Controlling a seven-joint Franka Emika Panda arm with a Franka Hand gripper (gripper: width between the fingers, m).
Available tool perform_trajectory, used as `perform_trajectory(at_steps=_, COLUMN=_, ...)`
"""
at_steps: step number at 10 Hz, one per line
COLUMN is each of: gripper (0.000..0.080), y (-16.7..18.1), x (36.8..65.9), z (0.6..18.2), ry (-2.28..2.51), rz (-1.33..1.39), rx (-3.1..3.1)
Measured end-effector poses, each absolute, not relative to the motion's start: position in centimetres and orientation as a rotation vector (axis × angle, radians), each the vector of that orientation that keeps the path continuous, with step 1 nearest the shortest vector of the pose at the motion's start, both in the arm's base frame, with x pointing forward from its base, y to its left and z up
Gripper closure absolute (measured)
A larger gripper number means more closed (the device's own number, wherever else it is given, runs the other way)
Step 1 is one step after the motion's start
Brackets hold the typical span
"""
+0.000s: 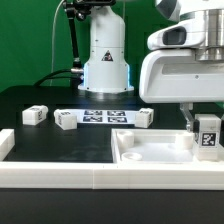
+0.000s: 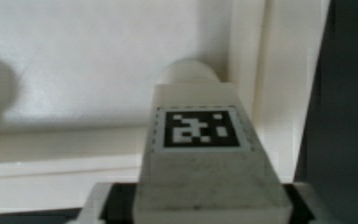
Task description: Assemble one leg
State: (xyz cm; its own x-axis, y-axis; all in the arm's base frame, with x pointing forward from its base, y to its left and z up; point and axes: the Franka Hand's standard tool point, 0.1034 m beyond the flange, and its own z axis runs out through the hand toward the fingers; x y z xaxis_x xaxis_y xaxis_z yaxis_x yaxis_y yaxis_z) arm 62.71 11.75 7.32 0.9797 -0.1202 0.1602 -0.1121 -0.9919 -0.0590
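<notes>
Claw: the claw [image 1: 207, 128] hangs low at the exterior view's right, over the near right corner of the big white panel. Its two fingers are pinching a leg between them.

Held leg: the leg [image 1: 208, 137] stands upright in the claw, with a black-and-white tag facing the camera. In the wrist view the same leg [image 2: 201, 140] points away from the claw, tag on top, with its rounded tip near the panel's raised wall.

Panel: the big white panel [image 1: 150, 156] lies under the claw. It is a flat tray with a raised rim. The held leg is just inside the rim on the right. I cannot tell if the leg's tip touches the panel.

Room near the claw: the wall of the panel [image 2: 247, 60] runs close beside the leg on one side. The other side is open, flat white floor.

Other legs: three more small white legs lie on the black table [image 1: 50, 145], well away from the claw, at [image 1: 33, 115], [image 1: 66, 121] and [image 1: 145, 117].

Marker board: the marker board [image 1: 104, 116] lies flat between those legs, far from the claw.

Robot base: the white base [image 1: 105, 60] stands behind the marker board.
</notes>
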Motion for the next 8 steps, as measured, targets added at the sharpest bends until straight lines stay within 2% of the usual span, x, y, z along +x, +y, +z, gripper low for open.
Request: perform_trajectory(at_steps=8, gripper=0.0509, y=11.62, x=62.15, z=7.14, ry=1.335, rz=-0.242, rx=-2.746)
